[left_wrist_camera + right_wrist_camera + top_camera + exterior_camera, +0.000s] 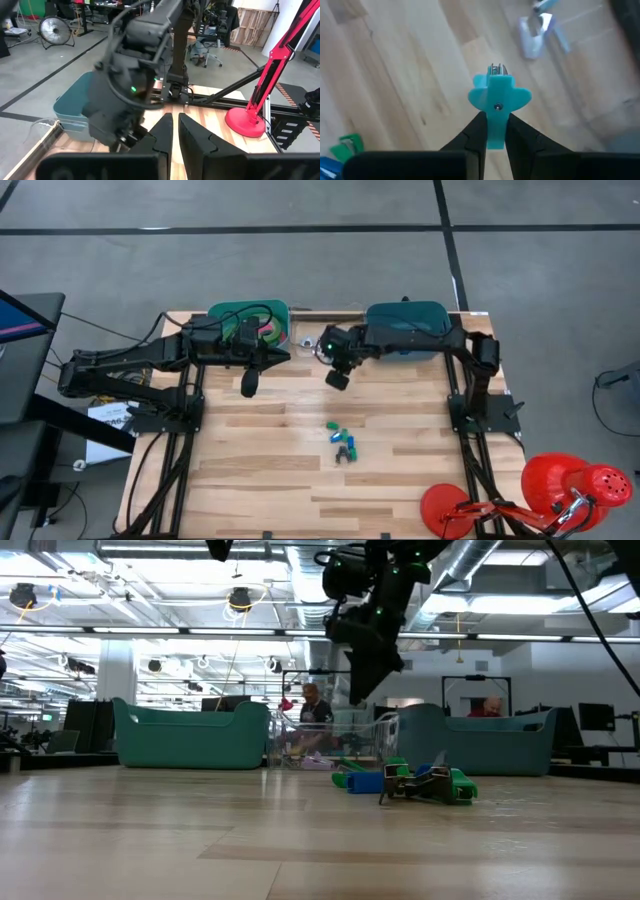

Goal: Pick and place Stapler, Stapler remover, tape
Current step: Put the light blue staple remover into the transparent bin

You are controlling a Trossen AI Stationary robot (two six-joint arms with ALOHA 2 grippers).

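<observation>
Right hand (494,131): fingers pinching a light-blue staple remover (498,97), held in the air above the wooden tabletop (260,450). From above, this hand (338,378) sits near the far middle of the tabletop, just in front of the clear middle bin. In the low view it (362,690) hangs well above the wood.

Left hand (174,131): fingers pressed close together, only a thin slit between them, nothing held. It (249,385) hovers to the left of the right hand, just in front of the left teal bin (248,320).

Tape (268,332): green and pinkish rolls lie inside the left bin, partly hidden by the left arm.

Middle of the tabletop: a small cluster of green and blue staplers and removers (343,442), well apart from both hands and nearer than them. The low view shows the same cluster (405,781) resting on the wood.

Near right corner: a red lamp (560,488).
</observation>
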